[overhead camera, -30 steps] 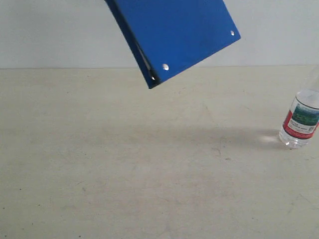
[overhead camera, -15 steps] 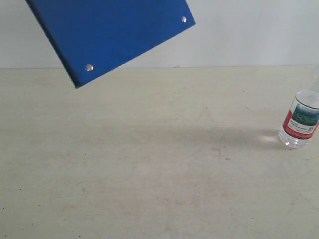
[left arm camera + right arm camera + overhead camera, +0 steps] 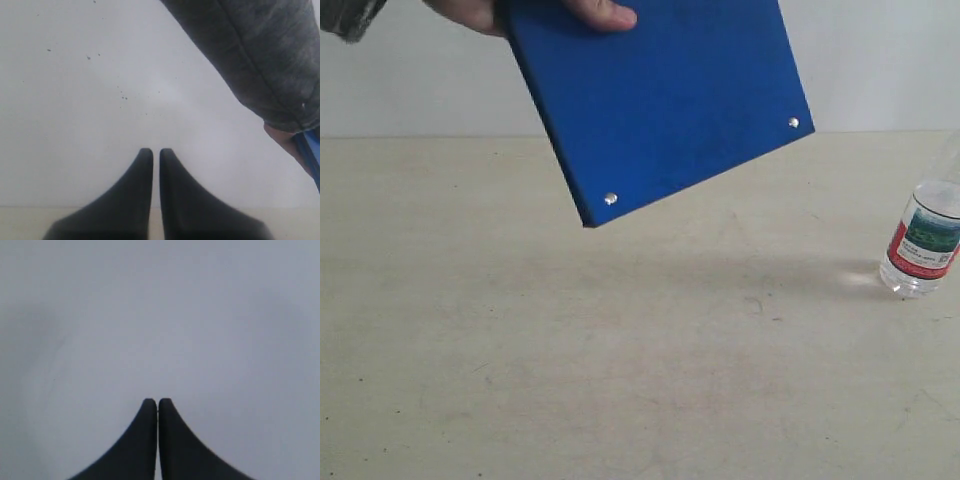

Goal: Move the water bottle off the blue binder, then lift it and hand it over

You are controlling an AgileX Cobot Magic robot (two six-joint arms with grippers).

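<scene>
A person's hand (image 3: 480,12) holds the blue binder (image 3: 665,100) tilted in the air above the table at the back; a sliver of its edge (image 3: 311,155) shows in the left wrist view below a grey sleeve (image 3: 260,55). The water bottle (image 3: 922,240) stands upright on the table at the far right, its top cut off by the frame edge. Neither gripper shows in the exterior view. My left gripper (image 3: 156,152) is shut and holds nothing, facing a pale wall. My right gripper (image 3: 157,402) is shut and holds nothing too.
The beige table (image 3: 620,350) stretches across the exterior view, with a pale wall (image 3: 880,60) behind it. The person's arm reaches in from the upper left.
The hand has swung the binder from upper left back toward the middle and lower. The bottle and my left gripper have not moved, but my right gripper has risen and turned.
</scene>
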